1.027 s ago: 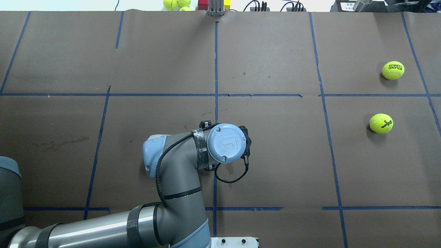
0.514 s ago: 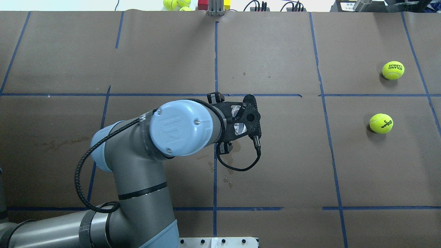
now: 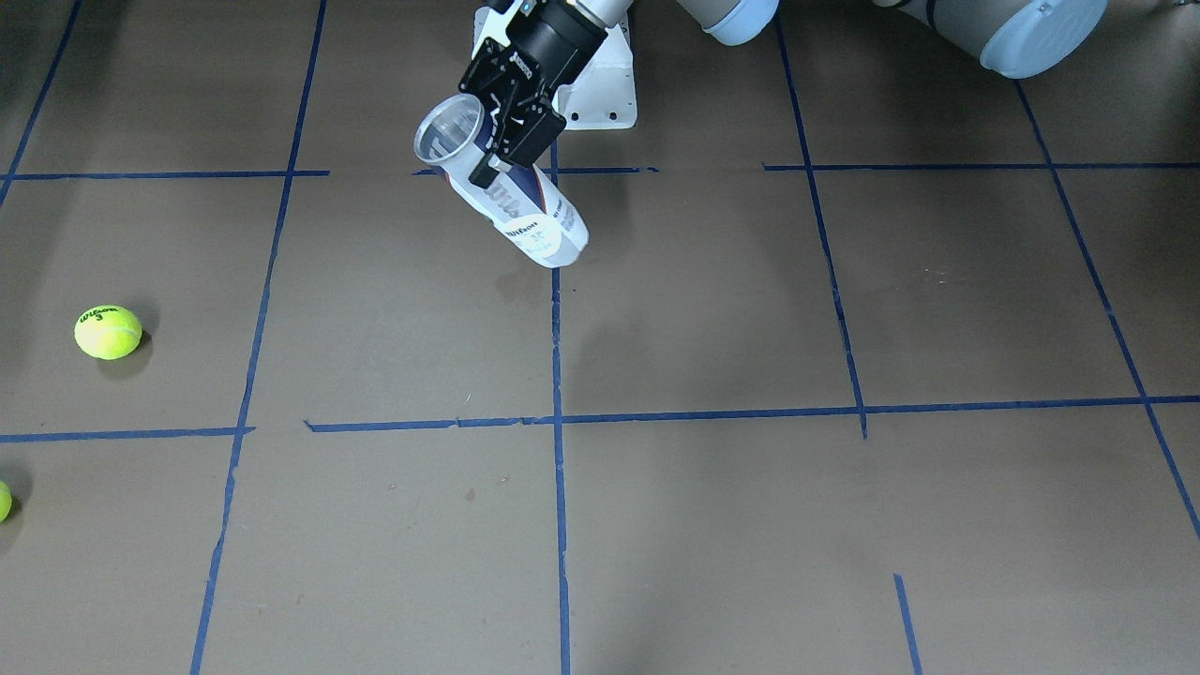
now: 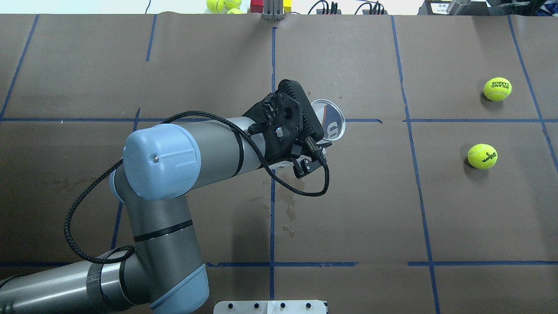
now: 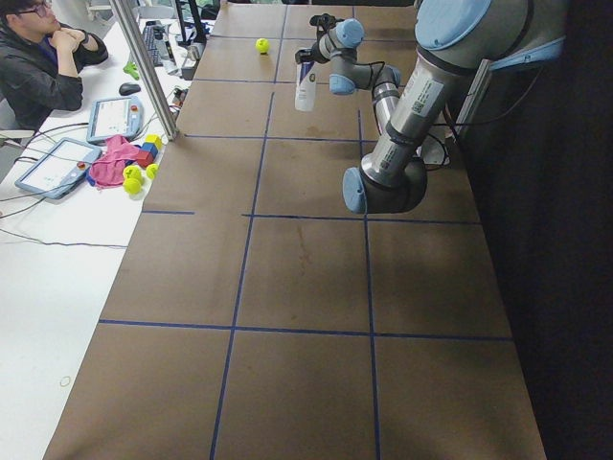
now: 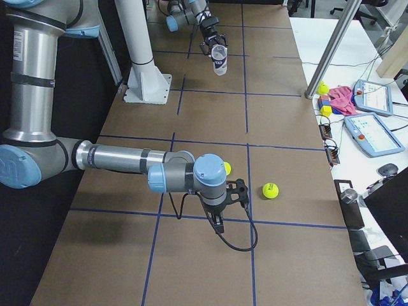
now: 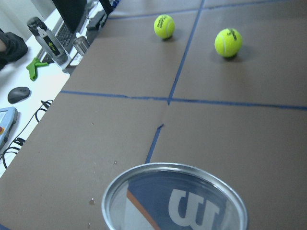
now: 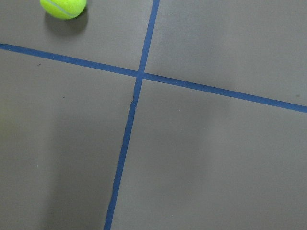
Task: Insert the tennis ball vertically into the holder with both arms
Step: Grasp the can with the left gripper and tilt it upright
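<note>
Brown papered table [image 4: 370, 196] | left tool [image 3: 500, 150] grips holder [image 3: 530, 220] | tilted, airborne

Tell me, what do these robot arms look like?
The left arm and right arm are silver-grey tubes with light blue joint caps and black braided cables. The left gripper and right gripper are black.

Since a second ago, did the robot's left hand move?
Yes. Overhead, the left gripper, clamping the holder, moved farther out, reaching the crosswise blue tape line.
</note>
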Controlling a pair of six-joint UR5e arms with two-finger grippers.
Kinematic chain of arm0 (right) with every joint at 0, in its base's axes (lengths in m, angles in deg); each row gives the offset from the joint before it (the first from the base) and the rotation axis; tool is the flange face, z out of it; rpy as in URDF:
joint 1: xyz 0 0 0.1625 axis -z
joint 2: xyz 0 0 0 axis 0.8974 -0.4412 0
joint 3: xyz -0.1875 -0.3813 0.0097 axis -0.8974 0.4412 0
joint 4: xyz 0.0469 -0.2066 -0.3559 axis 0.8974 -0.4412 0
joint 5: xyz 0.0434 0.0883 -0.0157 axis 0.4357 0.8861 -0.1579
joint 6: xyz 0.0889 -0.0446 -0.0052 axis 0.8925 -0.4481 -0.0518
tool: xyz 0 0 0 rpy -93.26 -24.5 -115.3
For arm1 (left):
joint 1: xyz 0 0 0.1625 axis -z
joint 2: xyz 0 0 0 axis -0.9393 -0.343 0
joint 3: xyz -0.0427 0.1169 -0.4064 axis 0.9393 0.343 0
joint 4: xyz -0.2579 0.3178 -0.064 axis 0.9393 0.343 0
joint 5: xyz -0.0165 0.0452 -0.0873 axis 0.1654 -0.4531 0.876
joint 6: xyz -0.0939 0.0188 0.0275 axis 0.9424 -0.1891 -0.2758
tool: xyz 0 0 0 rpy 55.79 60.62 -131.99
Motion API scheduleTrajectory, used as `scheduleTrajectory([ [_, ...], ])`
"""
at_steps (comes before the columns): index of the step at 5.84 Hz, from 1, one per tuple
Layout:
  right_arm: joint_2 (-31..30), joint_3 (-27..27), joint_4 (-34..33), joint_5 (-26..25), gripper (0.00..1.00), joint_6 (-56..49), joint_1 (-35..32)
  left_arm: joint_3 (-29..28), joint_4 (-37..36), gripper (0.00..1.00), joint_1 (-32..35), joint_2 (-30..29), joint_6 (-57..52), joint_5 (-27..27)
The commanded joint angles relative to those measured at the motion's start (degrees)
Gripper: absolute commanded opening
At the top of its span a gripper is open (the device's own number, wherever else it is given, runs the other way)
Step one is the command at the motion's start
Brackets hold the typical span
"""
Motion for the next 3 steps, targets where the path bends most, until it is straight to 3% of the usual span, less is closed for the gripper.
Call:
scheduleTrajectory([
  [1,0.1,0.0,0.0,0.0,1.00,0.0,0.0,-5.2,19.9,0.70,0.2,3.7,12.8,-0.2],
  [3,0.2,0.0,0.0,0.0,1.00,0.0,0.0,-7.2,25.6,0.69,1.8,6.9,22.6,-0.4],
])
